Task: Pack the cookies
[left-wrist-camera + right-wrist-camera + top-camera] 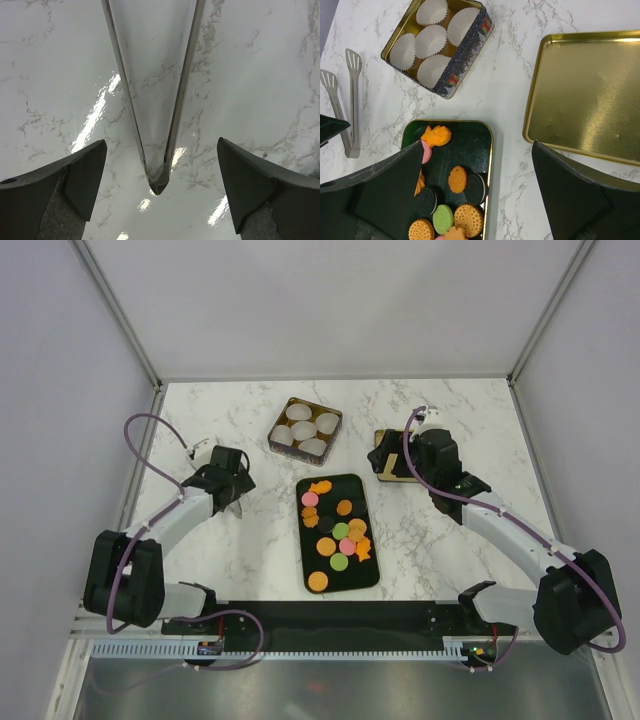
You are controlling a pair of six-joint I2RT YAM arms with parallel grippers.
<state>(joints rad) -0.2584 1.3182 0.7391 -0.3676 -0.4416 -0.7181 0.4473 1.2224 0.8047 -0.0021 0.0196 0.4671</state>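
Though mostly round, flat ridged cookies (340, 530)

The cookies (340, 530): you see a dozen or so small flat pieces lying loose and face-up on the dark tray (356, 486) at the middle of the table. Most are round, in orange, pink, green and dark brown. An irregular orange piece (320, 487) lies at the tray's far end. The rest cluster mid-tray, several touching or overlapping. A lone orange round (318, 581) lies apart near the tray's near-left corner. Your right wrist view shows a dark sandwich cookie (476, 187) beside an orange one.
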